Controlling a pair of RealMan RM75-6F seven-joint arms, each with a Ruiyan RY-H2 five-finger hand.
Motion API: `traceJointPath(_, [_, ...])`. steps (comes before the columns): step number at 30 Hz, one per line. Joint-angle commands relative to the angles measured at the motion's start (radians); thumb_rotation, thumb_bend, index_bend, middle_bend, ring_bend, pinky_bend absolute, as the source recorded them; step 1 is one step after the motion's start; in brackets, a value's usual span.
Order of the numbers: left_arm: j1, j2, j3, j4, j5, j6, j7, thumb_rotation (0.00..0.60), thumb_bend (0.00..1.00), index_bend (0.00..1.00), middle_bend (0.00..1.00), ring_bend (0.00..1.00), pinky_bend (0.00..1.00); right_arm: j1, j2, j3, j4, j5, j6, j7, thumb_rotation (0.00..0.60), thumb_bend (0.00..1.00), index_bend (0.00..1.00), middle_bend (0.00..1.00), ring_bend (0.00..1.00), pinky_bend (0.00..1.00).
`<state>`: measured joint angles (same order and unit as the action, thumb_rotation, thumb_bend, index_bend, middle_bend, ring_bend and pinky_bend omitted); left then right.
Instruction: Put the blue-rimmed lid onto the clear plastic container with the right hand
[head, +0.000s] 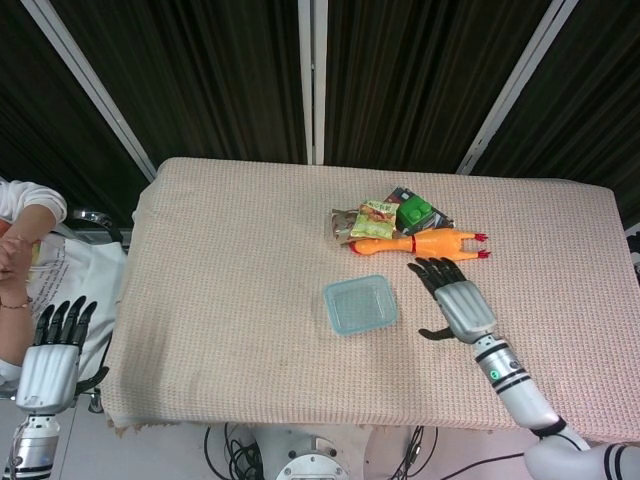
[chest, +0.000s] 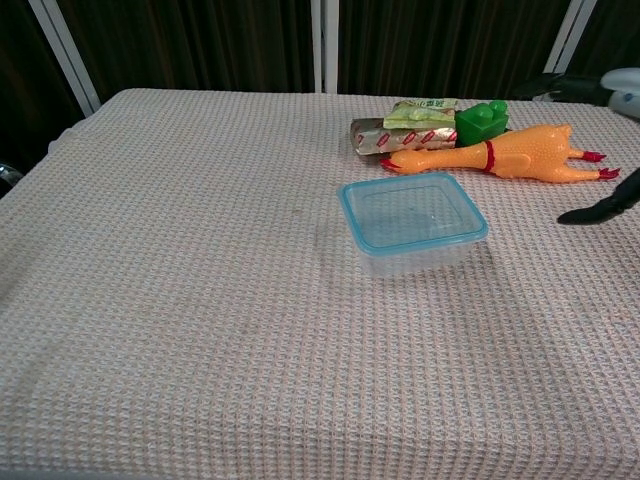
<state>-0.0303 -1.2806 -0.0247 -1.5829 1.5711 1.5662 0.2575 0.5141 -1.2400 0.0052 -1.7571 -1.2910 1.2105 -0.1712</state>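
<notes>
The clear plastic container (head: 360, 304) (chest: 413, 237) stands near the middle of the table with the blue-rimmed lid (chest: 412, 212) lying on top of it. My right hand (head: 456, 298) hovers to the right of the container, apart from it, fingers spread and holding nothing. In the chest view only a dark fingertip (chest: 600, 209) and a bit of that hand show at the right edge. My left hand (head: 52, 352) hangs off the table's left side, fingers apart and empty.
Behind the container lie an orange rubber chicken (head: 428, 244) (chest: 505, 155), a green block (head: 414, 212) (chest: 480, 122) and snack packets (head: 362, 220) (chest: 400, 124). A person's arm (head: 22, 232) shows at the far left. The table is covered with a pink woven cloth (head: 230, 270).
</notes>
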Motion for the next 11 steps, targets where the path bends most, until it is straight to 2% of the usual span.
traceJointPath(1, [-0.006,0.002,-0.003,0.0,0.003,-0.003,0.002,0.6,0.04,0.06,0.02,0.0,0.0,-0.2,0.08,-0.075,-0.002,-0.115,0.243,0.099,0.6,0.03,0.0,0.0,0.0,0.0])
traceJointPath(6, [-0.015,0.012,-0.005,-0.017,0.007,-0.01,0.018,0.6,0.04,0.06,0.02,0.0,0.0,-0.354,0.078,-0.108,0.08,-0.155,0.415,0.209,0.6,0.03,0.0,0.0,0.0,0.0])
traceJointPath(11, [-0.016,0.017,-0.005,-0.033,0.012,-0.006,0.031,0.6,0.04,0.06,0.02,0.0,0.0,-0.421,0.077,-0.113,0.127,-0.186,0.473,0.272,0.6,0.03,0.0,0.0,0.0,0.0])
